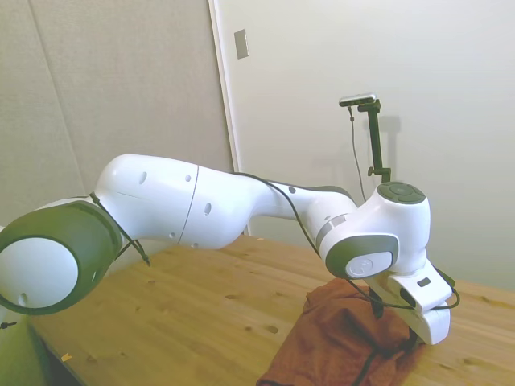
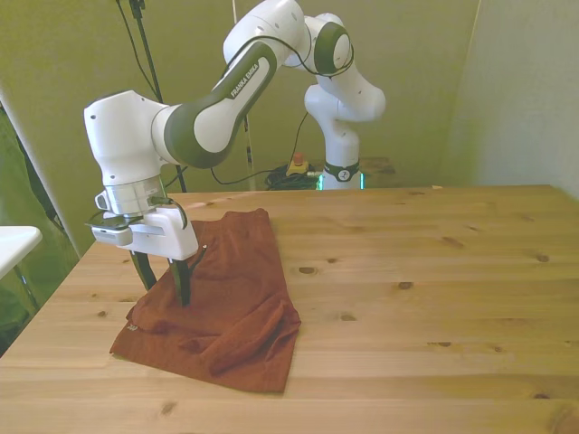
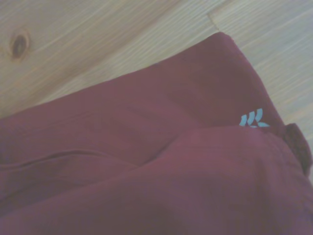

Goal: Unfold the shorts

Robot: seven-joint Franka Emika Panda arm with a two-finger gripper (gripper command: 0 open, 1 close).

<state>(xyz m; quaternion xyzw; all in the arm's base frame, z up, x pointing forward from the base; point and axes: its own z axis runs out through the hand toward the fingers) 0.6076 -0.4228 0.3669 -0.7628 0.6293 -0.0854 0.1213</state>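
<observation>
Wooden planks with dark knots make the table (image 2: 434, 271), which fills the lower half of the front view; behind it stand a plain wall and some cables. On the front view's left part of the table lie the shorts (image 2: 231, 298), a rust-orange garment with several soft folds. One layer is folded over another (the wrist view shows this overlap clearly, with a small light blue logo (image 3: 253, 119) near a hem corner), so I judge that the unfolding is not finished.

The gripper (image 2: 164, 280) stands at the left edge of the shorts in the front view, pointing down at a slight tilt. Its two dark fingers (image 2: 185, 282) are apart, with a clear gap between them, and the tips reach down to the fabric. I cannot tell if any cloth is pinched between them; it looks more like they are set over an edge, probably to catch the upper layer and pull it open.

The long axis of the shorts runs from the middle of the front view, near the arm, down toward the lower left of the frame. The narrower end points up and away, the wider and more crumpled end lies near the bottom edge of the table. In the side view the shorts sit at the lower right, under the wrist.
</observation>
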